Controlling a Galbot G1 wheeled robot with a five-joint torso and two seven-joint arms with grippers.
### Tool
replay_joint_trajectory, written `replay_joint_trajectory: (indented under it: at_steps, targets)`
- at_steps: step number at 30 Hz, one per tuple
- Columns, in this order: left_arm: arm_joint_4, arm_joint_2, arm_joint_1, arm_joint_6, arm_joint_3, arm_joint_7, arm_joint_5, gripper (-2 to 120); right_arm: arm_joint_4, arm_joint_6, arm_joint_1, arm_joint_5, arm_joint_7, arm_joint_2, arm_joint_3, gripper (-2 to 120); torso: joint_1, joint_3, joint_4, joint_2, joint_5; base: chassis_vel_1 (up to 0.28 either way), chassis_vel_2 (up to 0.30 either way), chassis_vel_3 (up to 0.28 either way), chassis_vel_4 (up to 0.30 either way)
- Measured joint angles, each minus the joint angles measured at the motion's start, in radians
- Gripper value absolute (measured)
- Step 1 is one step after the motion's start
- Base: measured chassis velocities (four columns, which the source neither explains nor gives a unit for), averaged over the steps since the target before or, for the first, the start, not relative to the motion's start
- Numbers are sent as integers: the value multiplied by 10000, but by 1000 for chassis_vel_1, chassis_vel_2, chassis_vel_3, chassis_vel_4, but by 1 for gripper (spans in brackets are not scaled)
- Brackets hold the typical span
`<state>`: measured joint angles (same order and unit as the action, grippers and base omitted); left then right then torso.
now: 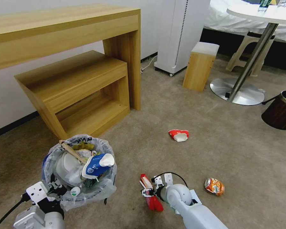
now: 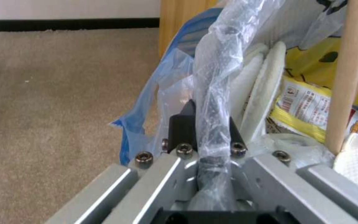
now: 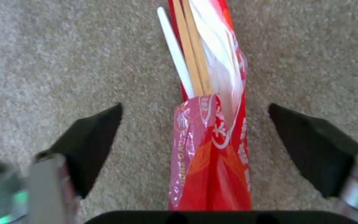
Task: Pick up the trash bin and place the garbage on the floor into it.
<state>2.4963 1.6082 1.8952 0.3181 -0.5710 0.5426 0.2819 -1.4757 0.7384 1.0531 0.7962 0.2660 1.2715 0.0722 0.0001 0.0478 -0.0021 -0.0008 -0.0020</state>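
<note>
The blue trash bin point(image 1: 81, 190), lined with a crinkly bag, stands on the tan floor point(image 1: 213, 152) at the lower left. It holds white slippers point(image 2: 266, 84), a blue-white cup point(image 1: 97, 164), a wooden stick point(image 1: 72, 152) and yellow wrappers. My left gripper point(image 2: 210, 124) is shut on the bag-covered rim nearest me. My right gripper point(image 3: 195, 105) hangs open just above the carpet. A red chopstick packet point(image 3: 212, 149) lies between its fingers, touching neither. A crushed red-white cup point(image 1: 179, 135) and an orange drink can point(image 1: 214, 186) also lie on the carpet.
A wooden desk point(image 1: 63, 28) with a lower shelf unit stands behind the bin. Farther back are a small wooden stool point(image 1: 200, 65), a round table's metal base point(image 1: 236, 90) and a dark brown bin point(image 1: 281, 111) at the right edge.
</note>
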Motion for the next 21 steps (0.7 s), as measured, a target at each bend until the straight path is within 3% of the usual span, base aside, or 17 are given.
replay_joint_trajectory:
  at_steps: [2,4,6,16,18,21]
  targets:
    - [-27,0,-22,6,-17,10,26,0,130,-9,-71,-38,21,19,76,75,0,0,0,0,0,0,0,0,0]
    - [-31,0,-31,11,-20,13,39,0,153,-10,-87,-58,21,13,104,71,0,0,0,0,-1,0,0,0,0]
    - [-42,-1,-53,26,-24,21,76,0,222,-14,-137,-104,24,-1,141,59,0,0,0,0,0,0,0,0,0]
    - [-71,0,-83,32,-10,29,90,0,327,-25,-50,-457,-16,-122,179,28,0,0,0,0,0,0,0,0,0]
    - [-71,-1,-74,32,6,30,89,0,342,-28,-9,-580,-58,-156,171,14,0,0,0,0,0,0,0,0,0]
    - [-60,-1,-50,32,24,29,82,0,335,-28,29,-631,-89,-179,127,10,1,0,0,0,0,0,0,0,0]
